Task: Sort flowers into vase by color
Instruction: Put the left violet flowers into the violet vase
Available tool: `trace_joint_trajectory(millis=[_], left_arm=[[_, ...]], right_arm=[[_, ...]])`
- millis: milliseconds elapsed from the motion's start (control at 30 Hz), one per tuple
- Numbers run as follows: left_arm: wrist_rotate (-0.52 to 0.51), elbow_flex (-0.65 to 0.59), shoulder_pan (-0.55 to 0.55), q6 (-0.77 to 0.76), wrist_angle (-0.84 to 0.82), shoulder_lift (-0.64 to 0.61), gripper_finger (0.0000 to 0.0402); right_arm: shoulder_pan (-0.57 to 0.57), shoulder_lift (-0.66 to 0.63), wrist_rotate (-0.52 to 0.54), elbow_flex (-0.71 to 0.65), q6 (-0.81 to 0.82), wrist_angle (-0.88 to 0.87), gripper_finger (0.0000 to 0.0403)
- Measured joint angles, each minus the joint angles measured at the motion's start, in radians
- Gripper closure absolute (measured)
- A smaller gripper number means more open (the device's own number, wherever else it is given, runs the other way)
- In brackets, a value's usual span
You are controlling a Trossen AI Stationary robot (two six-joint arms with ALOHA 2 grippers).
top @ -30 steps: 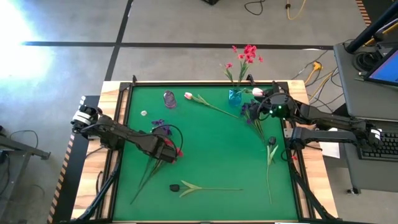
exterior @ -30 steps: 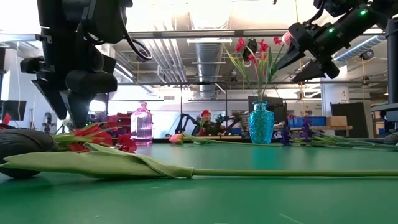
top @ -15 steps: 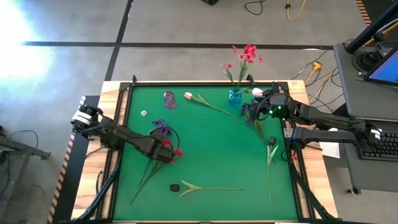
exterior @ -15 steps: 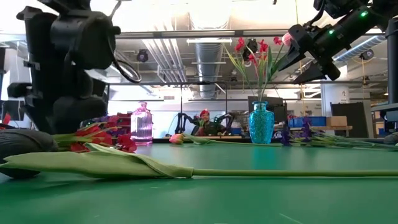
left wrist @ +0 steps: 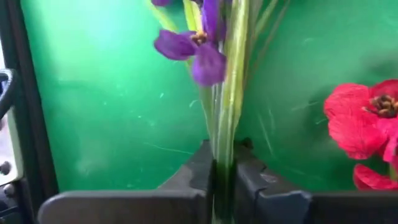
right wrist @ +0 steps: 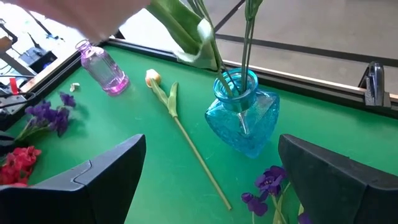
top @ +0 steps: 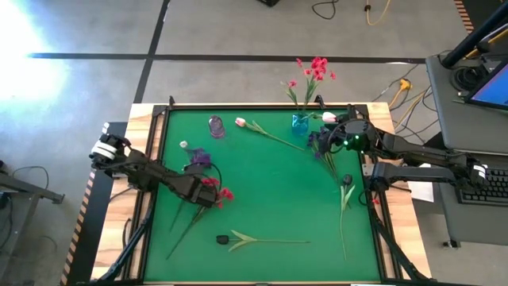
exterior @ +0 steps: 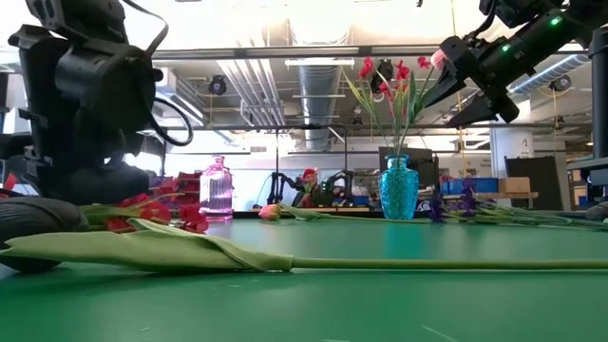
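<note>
Clenching the left hand [left wrist: 222, 180] on the green stems of a purple spray [left wrist: 199, 46] — pick-up step, by the look of it, with red blooms [left wrist: 367, 124] lying just beside the fingers on the desk [top: 270, 199]. Holding the right hand [right wrist: 208, 180] spread wide and empty above the blue vase [right wrist: 244, 115], red sprays already standing in it. Calling next, probably, for lifting the stems clear and carrying them toward the pink vase [top: 215, 125] — minding the neighbouring red flowers.
</note>
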Motion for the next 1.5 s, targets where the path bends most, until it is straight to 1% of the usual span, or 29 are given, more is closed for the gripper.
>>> trace_joint_trajectory(millis=[167,233,333,433,567,667,733,800,933,1000,1033,1167,1267,1333,1400,1433,1500], left_arm=[[-0.036,0.047,0.0,0.014,-0.014,-0.019,0.0399],[-0.059,0.076,0.0,0.03,-0.058,-0.031,0.04],[-0.122,0.137,0.0,0.057,-0.103,-0.054,0.0401],[-0.2,0.2,0.0,0.098,-0.184,-0.082,0.0401],[-0.332,0.292,0.005,0.219,-0.212,-0.14,0.0401],[-0.423,0.357,0.005,0.396,-0.12,-0.196,0.0401],[-0.44,0.384,0.005,0.593,0.021,-0.238,0.0402],[-0.421,0.391,0.004,0.838,0.24,-0.279,0.0402],[-0.299,0.34,0.01,1.327,0.721,-0.355,0.0402],[-0.213,0.291,0.028,1.5,0.908,-0.39,0.0402],[-0.183,0.26,0.043,1.563,0.989,-0.408,0.0402],[-0.177,0.09,0.132,1.739,1.34,-0.47,0.0401],[-0.176,-0.047,0.217,1.865,1.612,-0.491,0.0401],[-0.156,-0.111,0.281,1.918,1.772,-0.498,0.0401],[-0.118,-0.161,0.346,1.924,1.883,-0.507,0.0401],[-0.098,-0.183,0.378,1.913,1.913,-0.51,0.0401],[-0.077,-0.223,0.439,1.865,1.92,-0.513,0.0401]], right_arm=[[0.0,0.0,0.0,0.0,-0.003,0.0,0.0044],[0.0,0.0,0.0,0.0,-0.008,-0.001,0.0044],[0.0,0.0,0.0,0.0,-0.009,-0.002,0.0044],[0.0,0.0,0.0,-0.002,-0.009,-0.002,0.0044],[0.0,0.0,0.0,-0.002,-0.009,-0.002,0.0044],[0.0,0.0,0.0,-0.002,-0.009,-0.002,0.0044],[0.0,0.0,0.0,-0.003,-0.009,-0.002,0.0044],[0.0,0.0,0.0,-0.002,-0.008,-0.002,0.0044],[0.0,0.0,0.0,-0.003,-0.009,-0.002,0.0044],[0.0,0.0,0.0,-0.003,-0.009,-0.002,0.0044],[0.0,0.0,0.0,-0.003,-0.009,-0.002,0.0044],[0.0,0.0,0.0,-0.011,-0.006,-0.001,0.0044],[0.0,0.0,0.0,-0.012,-0.006,-0.001,0.0044],[0.0,0.0,0.0,-0.012,-0.006,0.0,0.0044],[0.0,0.0,0.0,-0.012,-0.006,0.004,0.0044],[0.0,0.0,0.0,-0.012,-0.006,0.01,0.0044],[0.0,0.0,0.0,-0.012,-0.003,0.015,0.0044]])
